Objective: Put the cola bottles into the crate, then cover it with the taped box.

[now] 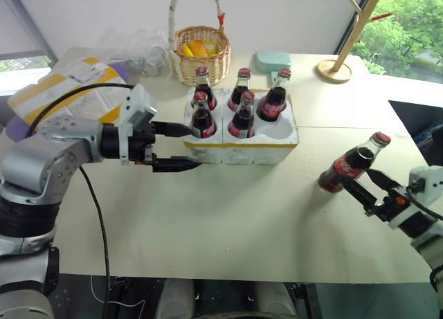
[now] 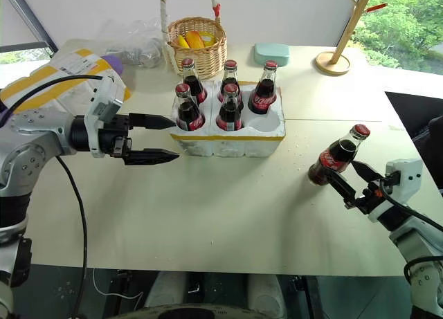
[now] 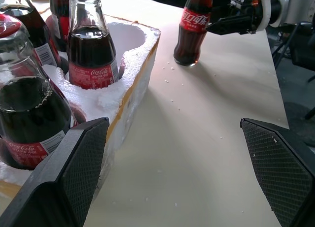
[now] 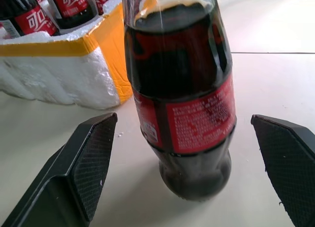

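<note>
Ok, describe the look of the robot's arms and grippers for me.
Both arms are silver-grey metal with black joints. The left gripper has two black tapered fingers on a white housing, and a black cable loops over its arm. The right gripper has the same black fingers on a white housing. The finger pads are cross-hatched.

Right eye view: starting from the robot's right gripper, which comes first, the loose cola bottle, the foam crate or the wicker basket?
From the right gripper, open at the table's right:
1. Loose cola bottle, standing on the table just ahead of its fingers.
2. Crate, mid-table, five bottles in it.
3. Wicker basket, at the far edge behind the crate.
</note>
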Controlling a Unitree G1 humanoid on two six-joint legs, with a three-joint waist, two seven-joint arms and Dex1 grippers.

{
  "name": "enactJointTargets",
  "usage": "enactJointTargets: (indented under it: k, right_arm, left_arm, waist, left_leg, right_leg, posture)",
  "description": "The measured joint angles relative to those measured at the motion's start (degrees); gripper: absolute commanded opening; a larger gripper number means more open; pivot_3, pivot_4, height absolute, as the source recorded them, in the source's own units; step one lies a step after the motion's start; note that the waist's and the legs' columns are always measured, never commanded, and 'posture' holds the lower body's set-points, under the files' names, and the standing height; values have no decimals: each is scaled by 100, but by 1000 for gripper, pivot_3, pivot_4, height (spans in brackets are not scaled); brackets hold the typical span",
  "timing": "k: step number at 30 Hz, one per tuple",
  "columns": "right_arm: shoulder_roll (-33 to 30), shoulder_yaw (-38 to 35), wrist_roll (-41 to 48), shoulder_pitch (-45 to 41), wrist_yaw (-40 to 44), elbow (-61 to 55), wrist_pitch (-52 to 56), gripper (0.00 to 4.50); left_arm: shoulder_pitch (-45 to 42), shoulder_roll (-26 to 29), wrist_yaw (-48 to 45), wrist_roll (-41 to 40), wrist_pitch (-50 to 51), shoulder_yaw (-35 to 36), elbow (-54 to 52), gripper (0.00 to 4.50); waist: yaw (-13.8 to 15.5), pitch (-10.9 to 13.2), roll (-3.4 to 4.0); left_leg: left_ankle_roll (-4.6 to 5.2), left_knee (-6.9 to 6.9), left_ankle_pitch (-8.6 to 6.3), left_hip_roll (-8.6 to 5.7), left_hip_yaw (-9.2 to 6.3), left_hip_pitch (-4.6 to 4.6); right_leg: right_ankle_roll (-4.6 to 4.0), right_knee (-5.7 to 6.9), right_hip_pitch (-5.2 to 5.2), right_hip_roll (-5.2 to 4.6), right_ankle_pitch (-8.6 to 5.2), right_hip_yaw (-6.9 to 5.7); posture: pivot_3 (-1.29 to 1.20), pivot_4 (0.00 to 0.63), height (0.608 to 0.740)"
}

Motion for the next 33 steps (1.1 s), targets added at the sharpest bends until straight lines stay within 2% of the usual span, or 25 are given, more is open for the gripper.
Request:
enactJointTargets:
  k: [9, 11, 13, 14, 24, 30, 33]
  right_arm:
    - [-122, 414, -195, -760, -35, 675, -73, 4500]
    - [-122, 444, -224, -817, -32, 763, -76, 3967]
    - [-122, 456, -205, -860, -8, 775, -83, 3065]
    - [-134, 411, -212, -885, -36, 787, -107, 2795]
    - [-231, 378, 33, -1121, -257, 779, 147, 2794]
    - [-780, 420, 547, -2477, -405, 413, 554, 2794]
    - [-887, 711, 798, -3306, -382, 236, 685, 2794]
  left_arm:
    - [4, -89, 130, -9, -24, 0, 10, 4462]
    - [4, -90, 138, -9, -27, 0, 10, 4500]
    - [3, -90, 144, -10, -27, 0, 10, 4500]
    - [4, -90, 146, -10, -27, 0, 10, 4500]
    - [5, -94, 130, -52, -27, -1, 1, 4500]
    - [-20, -148, 87, -58, -29, -19, 0, 4500]
    - [-53, -178, 74, -55, -34, -27, 0, 4500]
  waist:
    - [10, 0, 1]
    - [11, 0, 1]
    - [6, 0, 1]
    - [5, 0, 1]
    - [-7, 9, 17]
    - [-70, 20, 38]
    - [-114, 19, 36]
  left_leg:
    - [-1, 0, 1, 0, 6, -1]
    - [-1, 0, 1, 0, 8, -1]
    - [-2, 0, 1, 0, 7, -1]
    - [-2, 0, 1, 0, 7, -1]
    - [-4, 0, 2, 0, 7, -2]
    - [-10, -7, 6, 3, 5, -3]
    - [-11, -7, 7, 4, 6, -5]
  right_leg:
    - [6, -1, 0, 1, 3, -1]
    - [6, 0, 0, 1, 4, -1]
    - [7, 0, 0, 1, 4, -1]
    - [7, 0, 0, 1, 4, -1]
    - [7, 0, -3, 1, 4, 1]
    - [7, 7, -14, 8, 4, 2]
    - [7, 6, -13, 8, 4, 0]
  posture:
    - [0, 150, 740]
    - [0, 150, 740]
    - [0, 150, 740]
    - [0, 150, 740]
    - [0, 150, 740]
    - [0, 150, 740]
    - [0, 150, 740]
